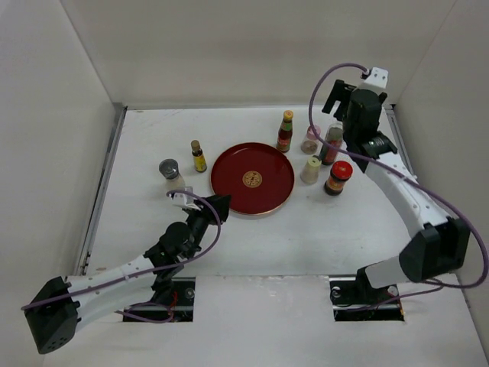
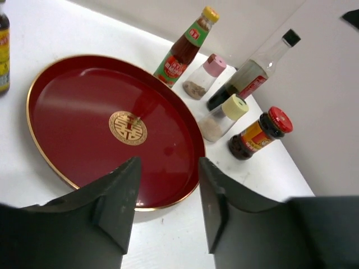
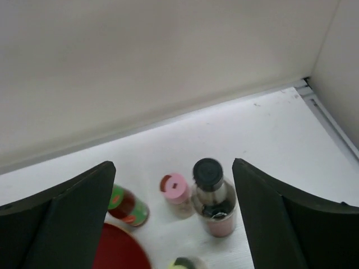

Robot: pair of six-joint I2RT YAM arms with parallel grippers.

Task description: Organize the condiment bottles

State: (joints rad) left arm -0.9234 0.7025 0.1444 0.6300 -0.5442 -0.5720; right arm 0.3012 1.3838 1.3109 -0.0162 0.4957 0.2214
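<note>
Done: nothing yet, by my read — no bottles [image 1: 284,131] on tray [image 1: 229,172] | bottles: five right of tray, two left | your left gripper [image 2: 168,168]: part-open, empty, at tray's near rim | your right gripper [image 3: 174,165]: wide, empty — above tall bottle [image 1: 331,145]

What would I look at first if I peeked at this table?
The big round red tray with a gold mark, in the middle of the white table, grabs your eye first. Just right of it stands a huddle of little bottles, like the tall black-capped bottle and the red-lidded jar. The right arm reaches over them.
</note>
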